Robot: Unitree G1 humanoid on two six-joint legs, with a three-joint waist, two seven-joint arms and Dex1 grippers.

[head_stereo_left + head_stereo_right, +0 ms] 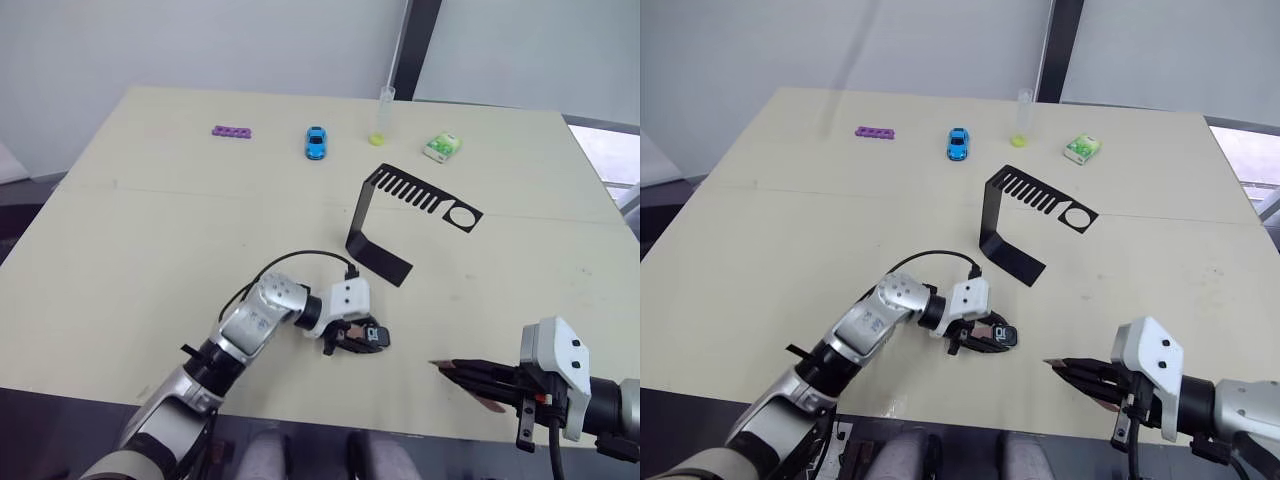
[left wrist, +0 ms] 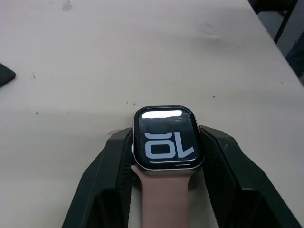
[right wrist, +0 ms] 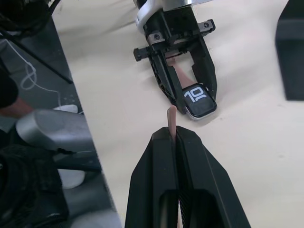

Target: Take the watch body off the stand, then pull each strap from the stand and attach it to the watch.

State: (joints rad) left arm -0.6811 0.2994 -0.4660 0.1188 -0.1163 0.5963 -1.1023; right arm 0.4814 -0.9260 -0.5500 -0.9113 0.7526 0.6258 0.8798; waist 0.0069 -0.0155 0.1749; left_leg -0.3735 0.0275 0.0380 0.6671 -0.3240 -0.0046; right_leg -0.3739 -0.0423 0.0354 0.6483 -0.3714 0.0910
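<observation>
The watch body [image 2: 165, 138], black with light digits on its screen, lies low over the table near the front edge, and my left gripper [image 1: 362, 340] is shut on its sides. One pale pink strap [image 2: 164, 199] joins the watch and runs back between the fingers. My right gripper [image 3: 172, 135] is shut on the other strap [image 3: 171, 116], whose tip pokes out and points at the watch body [image 3: 198, 97] a short way off. The black stand [image 1: 381, 262] sits upright behind them, its slotted arm bare.
Along the far side of the table [image 1: 150, 250] lie a purple block [image 1: 232, 131], a blue toy car [image 1: 316, 142], a clear tube [image 1: 382, 118] with a yellow-green end, and a green-white box [image 1: 441, 147]. Both grippers work close to the table's front edge.
</observation>
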